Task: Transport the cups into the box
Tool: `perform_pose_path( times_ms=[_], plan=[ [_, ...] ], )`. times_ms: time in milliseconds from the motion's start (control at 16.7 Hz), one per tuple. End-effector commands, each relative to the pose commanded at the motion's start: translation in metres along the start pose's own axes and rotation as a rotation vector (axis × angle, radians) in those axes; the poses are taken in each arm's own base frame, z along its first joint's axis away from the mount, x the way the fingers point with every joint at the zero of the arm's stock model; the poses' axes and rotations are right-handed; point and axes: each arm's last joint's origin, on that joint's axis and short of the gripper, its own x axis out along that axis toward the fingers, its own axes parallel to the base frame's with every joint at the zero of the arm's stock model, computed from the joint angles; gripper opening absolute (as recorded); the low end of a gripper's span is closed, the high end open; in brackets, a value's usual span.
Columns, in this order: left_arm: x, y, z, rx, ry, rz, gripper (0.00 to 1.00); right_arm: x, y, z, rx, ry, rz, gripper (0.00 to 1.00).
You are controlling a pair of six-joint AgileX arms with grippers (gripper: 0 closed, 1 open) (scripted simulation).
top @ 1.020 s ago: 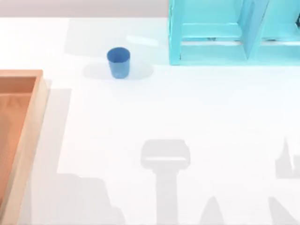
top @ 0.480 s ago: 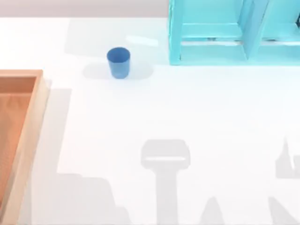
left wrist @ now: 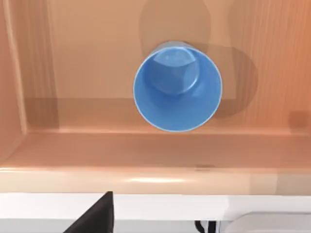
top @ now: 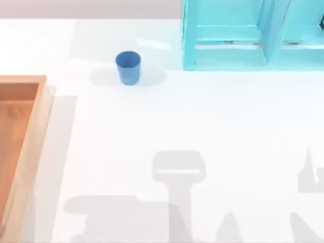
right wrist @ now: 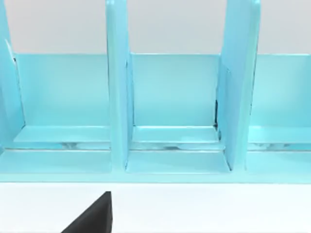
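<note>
Orange-brown wood lines the inside of the box (top: pixel 20 131), which sits at the left edge of our white worktop (top: pixel 202 121) in the top view. In our left wrist view one blue cup (left wrist: pixel 178 86) stands upright on the floor of the box (left wrist: pixel 97 58), close to the light tan rim and ahead of our left jaws; a single dark fingertip (left wrist: pixel 97 217) shows at the frame's edge, and we cannot tell how far those jaws are parted, though nothing is seen held. Moving rightward in the top view, the second blue cup (top: pixel 128 67) stands upright on the worktop, well apart from the box and near the turquoise shelf unit (top: pixel 243 35) at the far right. Our right wrist view faces the shelf unit (right wrist: pixel 175 107) and its open compartments; one dark fingertip (right wrist: pixel 95 216) shows there, and we cannot tell those jaws' opening either.
</note>
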Motion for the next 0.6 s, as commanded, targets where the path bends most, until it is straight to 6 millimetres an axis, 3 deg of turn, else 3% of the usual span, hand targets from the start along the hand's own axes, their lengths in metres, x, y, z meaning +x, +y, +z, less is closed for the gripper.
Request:
perform_pose_path(
  times_ms=[420,600],
  plan=[
    [-0.007,0.000,-0.001,-0.002,0.001,0.002,1.00,0.000,0.000,0.000,0.000,0.000,0.000,1.00],
    [-0.009,-0.004,0.019,-0.001,-0.004,0.007,1.00,0.000,0.000,0.000,0.000,0.000,0.000,1.00]
  ],
)
